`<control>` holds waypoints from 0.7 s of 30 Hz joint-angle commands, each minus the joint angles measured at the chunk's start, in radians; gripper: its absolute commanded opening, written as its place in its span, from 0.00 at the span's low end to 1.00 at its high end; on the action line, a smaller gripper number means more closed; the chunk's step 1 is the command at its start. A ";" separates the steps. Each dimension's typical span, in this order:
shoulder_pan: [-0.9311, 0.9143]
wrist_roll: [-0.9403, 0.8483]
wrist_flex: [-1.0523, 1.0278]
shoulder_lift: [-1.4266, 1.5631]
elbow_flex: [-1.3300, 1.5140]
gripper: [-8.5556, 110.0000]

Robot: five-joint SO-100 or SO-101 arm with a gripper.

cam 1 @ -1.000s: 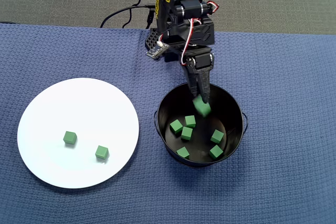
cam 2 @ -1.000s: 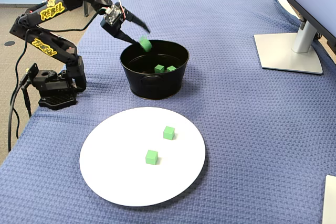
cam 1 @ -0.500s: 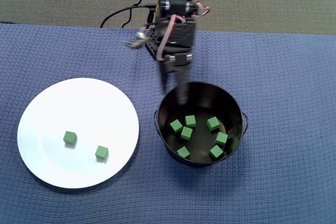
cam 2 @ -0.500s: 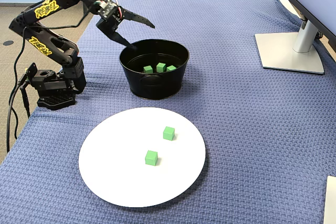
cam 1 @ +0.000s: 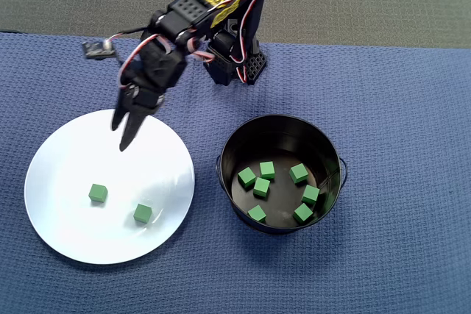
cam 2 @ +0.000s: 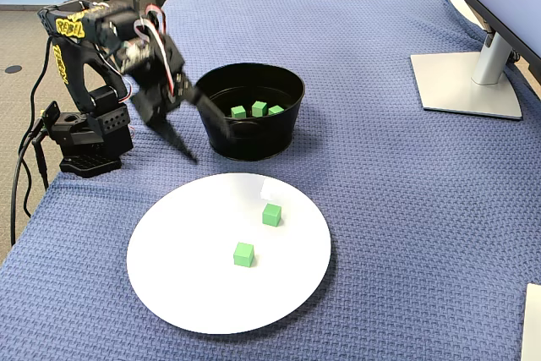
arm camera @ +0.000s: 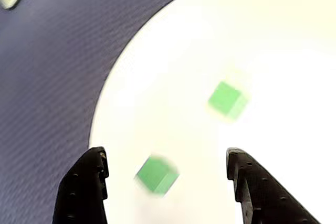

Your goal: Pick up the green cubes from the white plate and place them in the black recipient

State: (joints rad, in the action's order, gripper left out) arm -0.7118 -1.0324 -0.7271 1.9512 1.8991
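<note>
Jaws spread wide, empty, above smooth round white plate [cam 1: 66, 204] bearing two matte green cubes [cam 1: 98, 193].

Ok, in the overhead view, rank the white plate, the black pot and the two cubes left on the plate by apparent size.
1. White plate, widest.
2. Black pot, clearly narrower.
3. The two green cubes, far smaller; they look the same size, so no ranking between them.

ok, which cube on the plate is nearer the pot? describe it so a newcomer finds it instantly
Start at the white plate left of the black pot in the overhead view. Two green cubes lie on it, apart from each other. The wanted cube is the one nearer the pot and closer to the plate's lower edge; its neighbour sits further left.
</note>
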 commanded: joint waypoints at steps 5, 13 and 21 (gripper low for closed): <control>-0.078 -0.032 0.120 -0.232 -0.176 0.26; -0.086 -0.040 0.160 -0.374 -0.253 0.25; -0.066 -0.012 0.167 -0.528 -0.356 0.25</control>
State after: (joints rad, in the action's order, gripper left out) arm -0.7854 -1.0615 -0.5584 1.4542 1.6613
